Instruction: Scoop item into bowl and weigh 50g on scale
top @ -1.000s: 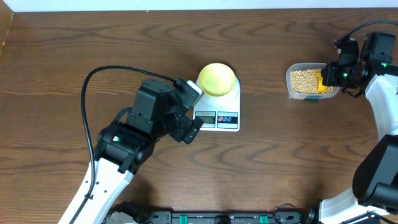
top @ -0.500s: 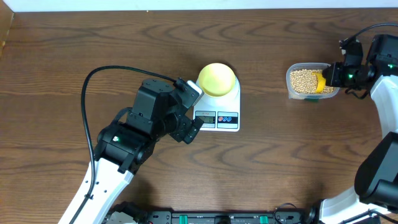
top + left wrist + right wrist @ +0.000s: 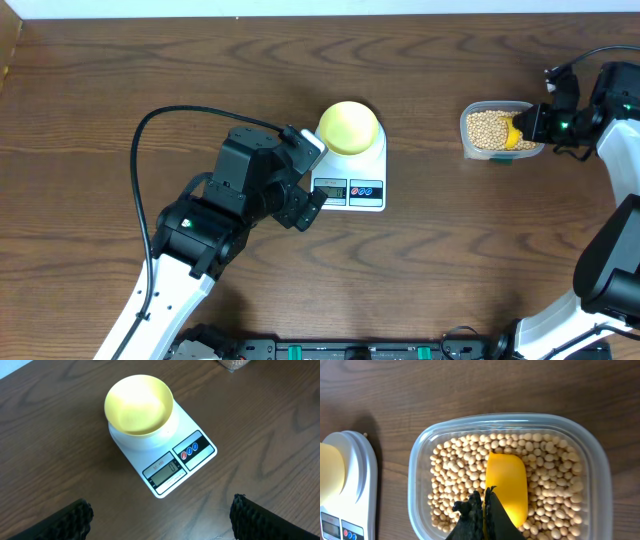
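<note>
The pale-yellow bowl (image 3: 349, 127) (image 3: 139, 405) stands empty on the white scale (image 3: 366, 190) (image 3: 200, 450) at the table's middle. My left gripper (image 3: 305, 203) (image 3: 161, 512) hovers just left and in front of the scale, open, nothing between its fingers. At the right, tan beans (image 3: 485, 128) (image 3: 452, 472) fill a clear plastic tub (image 3: 465, 140) (image 3: 417, 465). My right gripper (image 3: 532, 124) (image 3: 484, 499) is shut on the handle of a yellow scoop (image 3: 514, 133) (image 3: 507, 482), whose blade lies among the beans inside the tub.
Dark wood table all round. A black cable (image 3: 150, 130) loops from the left arm over the table's left half. The right arm rises at the right edge, beside the tub.
The right gripper has turned a little, and the scoop has shifted with it inside the tub. The left arm, bowl and scale have not moved.
</note>
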